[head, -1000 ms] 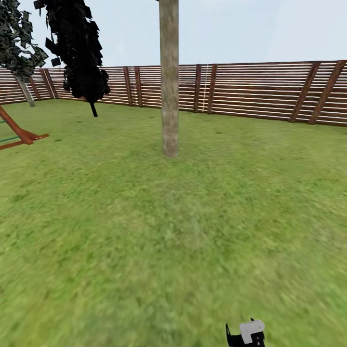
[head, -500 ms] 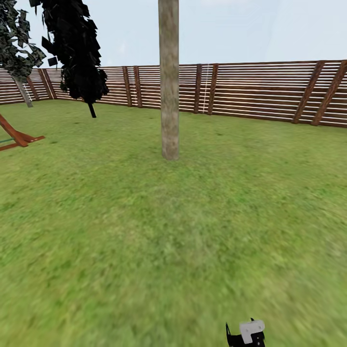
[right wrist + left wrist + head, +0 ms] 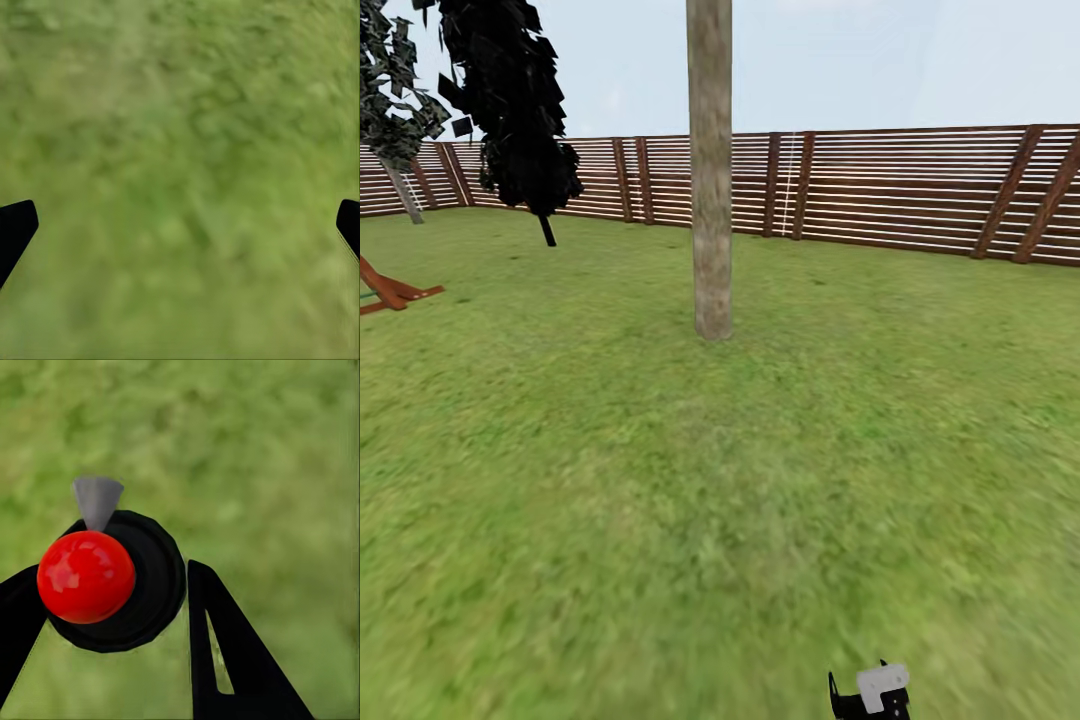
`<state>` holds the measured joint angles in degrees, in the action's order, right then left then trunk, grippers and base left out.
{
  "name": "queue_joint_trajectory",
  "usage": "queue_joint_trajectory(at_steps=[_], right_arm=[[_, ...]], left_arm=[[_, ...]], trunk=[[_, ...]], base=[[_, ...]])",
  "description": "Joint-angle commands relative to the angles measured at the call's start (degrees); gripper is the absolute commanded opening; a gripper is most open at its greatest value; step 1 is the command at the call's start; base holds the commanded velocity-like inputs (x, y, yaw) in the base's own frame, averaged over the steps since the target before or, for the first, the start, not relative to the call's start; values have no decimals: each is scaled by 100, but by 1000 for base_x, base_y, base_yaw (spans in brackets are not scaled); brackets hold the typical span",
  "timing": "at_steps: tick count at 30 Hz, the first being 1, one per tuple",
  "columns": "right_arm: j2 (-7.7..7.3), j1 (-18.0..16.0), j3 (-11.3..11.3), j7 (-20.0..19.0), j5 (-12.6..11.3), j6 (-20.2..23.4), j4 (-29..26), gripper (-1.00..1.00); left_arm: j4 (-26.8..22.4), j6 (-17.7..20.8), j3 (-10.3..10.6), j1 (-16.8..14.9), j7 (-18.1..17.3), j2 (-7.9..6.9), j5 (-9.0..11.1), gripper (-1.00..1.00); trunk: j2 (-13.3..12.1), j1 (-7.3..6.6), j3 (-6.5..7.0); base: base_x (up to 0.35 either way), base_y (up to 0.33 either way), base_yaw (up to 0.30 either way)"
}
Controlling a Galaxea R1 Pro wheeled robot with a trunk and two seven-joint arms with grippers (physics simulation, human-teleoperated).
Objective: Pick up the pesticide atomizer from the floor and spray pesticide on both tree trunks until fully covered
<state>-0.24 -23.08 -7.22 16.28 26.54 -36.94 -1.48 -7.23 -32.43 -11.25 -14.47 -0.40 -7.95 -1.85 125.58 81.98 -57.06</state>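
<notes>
Green lawn (image 3: 560, 450) runs to a slatted wooden fence (image 3: 900, 185), with one tree trunk (image 3: 711, 200) well ahead. The left pincer (image 3: 112, 571) is clamped on the pesticide atomizer (image 3: 154, 585). The right pincer (image 3: 180, 221) gapes apart above the grass. Spraying from this far would likely miss the bark.

Floor (image 3: 660, 500): blurry green grass lawn, extending to a brown horizontal-slat wooden fence (image 3: 900, 185). One thick bare tree trunk (image 3: 711, 200) stands upright in the grass. A thin-stemmed black-leaved tree (image 3: 515, 110) stands nearer the fence. A reddish wooden frame (image 3: 390, 288) rests on the grass.
</notes>
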Motion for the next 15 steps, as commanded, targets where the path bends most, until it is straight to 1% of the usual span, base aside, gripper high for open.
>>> queue_joint_trajectory(at_steps=[1,15], right_arm=[[0,-4,-43,25,61,-15,7,100],[5,-4,-43,32,61,-14,7,100]], left_arm=[[4,-18,-27,-4,-4,11,-17,-100],[11,-18,-26,-4,-2,30,-11,-100]], trunk=[[2,3,-5],[2,3,-5]], base=[[339,0,0],[339,0,0]])
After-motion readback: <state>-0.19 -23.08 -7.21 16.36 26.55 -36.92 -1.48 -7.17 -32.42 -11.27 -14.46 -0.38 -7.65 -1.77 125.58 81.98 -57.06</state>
